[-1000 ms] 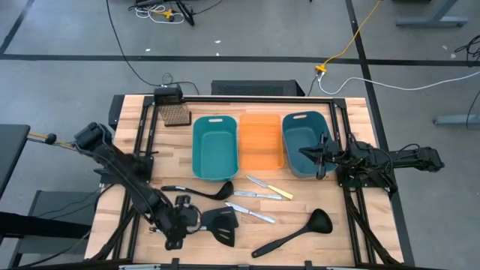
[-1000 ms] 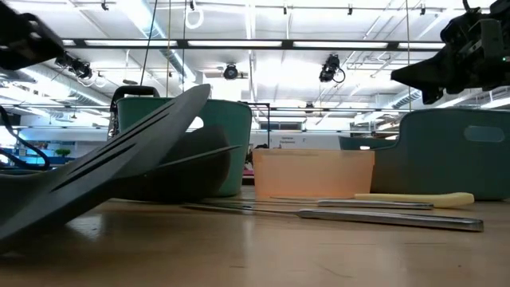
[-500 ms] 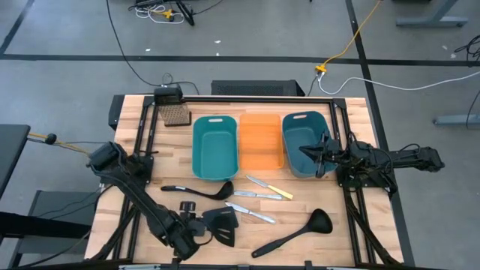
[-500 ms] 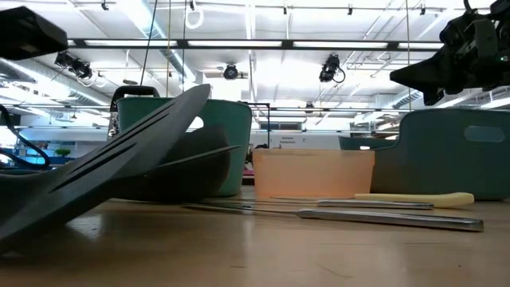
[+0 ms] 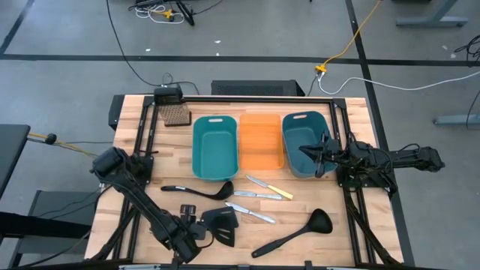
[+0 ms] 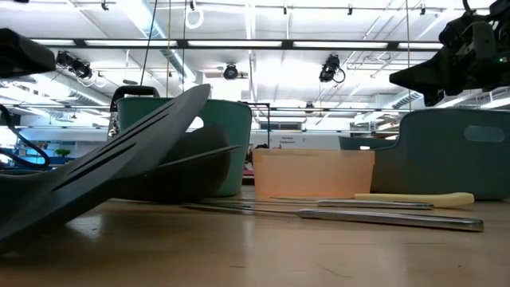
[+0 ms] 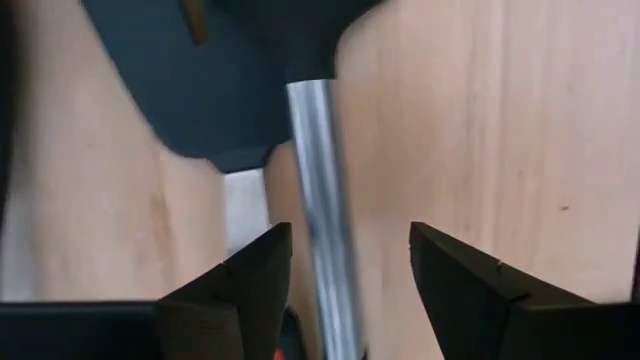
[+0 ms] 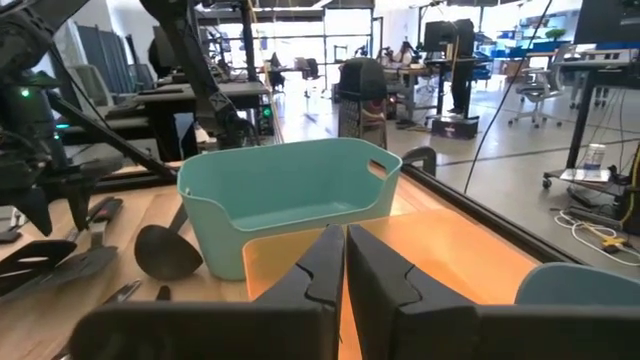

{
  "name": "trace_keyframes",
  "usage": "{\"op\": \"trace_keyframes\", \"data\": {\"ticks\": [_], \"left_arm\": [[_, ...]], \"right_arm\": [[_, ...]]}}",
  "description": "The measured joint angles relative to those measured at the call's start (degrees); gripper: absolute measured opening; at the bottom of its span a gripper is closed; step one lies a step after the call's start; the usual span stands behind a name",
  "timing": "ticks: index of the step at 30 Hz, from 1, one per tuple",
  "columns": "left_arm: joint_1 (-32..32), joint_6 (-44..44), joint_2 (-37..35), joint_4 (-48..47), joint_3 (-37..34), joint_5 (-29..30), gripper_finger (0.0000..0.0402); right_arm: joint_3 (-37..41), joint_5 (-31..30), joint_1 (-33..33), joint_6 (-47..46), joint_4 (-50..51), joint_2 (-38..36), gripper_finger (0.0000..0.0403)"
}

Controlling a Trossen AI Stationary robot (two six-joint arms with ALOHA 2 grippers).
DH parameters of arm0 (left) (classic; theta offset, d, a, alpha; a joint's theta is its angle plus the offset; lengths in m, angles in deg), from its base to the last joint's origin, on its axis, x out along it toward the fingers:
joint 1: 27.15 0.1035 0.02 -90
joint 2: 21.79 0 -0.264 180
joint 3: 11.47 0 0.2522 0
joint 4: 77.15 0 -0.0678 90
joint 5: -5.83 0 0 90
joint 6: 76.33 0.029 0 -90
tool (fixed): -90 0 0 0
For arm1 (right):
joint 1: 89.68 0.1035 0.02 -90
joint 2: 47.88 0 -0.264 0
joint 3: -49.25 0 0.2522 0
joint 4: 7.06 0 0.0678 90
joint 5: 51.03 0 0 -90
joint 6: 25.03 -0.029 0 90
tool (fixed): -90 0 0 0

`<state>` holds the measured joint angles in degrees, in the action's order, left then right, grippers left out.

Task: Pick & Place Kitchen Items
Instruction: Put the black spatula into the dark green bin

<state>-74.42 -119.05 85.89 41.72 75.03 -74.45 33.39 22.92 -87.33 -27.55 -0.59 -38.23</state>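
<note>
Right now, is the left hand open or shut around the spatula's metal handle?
Open. In the left wrist view the left hand has its fingers spread on both sides of the spatula handle, with gaps showing.

A wooden worktable stands on a grey concrete floor crossed by dark seams, with black cables and a yellow cord trailing over it toward a yellow plug near the table's far edge. Beyond the table, an open workshop hall stretches back under a white ceiling hung with long strip lights and ceiling-mounted cameras (two are visible side by side). Desks with monitors, wheeled office chairs and a dark bin line the hall, and bright windows close its far end.
</note>
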Motion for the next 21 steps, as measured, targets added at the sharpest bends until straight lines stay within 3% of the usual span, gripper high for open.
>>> {"op": "trace_keyframes", "data": {"ticks": [13,21], "left_arm": [[-0.2,0.1,3.1,-0.2,0.0,0.6,0.0180],[-0.1,-0.2,3.0,-0.6,0.0,0.6,0.0080]], "right_arm": [[0.0,0.0,0.0,0.0,0.0,0.0,0.0027],[0.0,0.0,0.0,0.0,0.0,0.0,0.0027]]}}
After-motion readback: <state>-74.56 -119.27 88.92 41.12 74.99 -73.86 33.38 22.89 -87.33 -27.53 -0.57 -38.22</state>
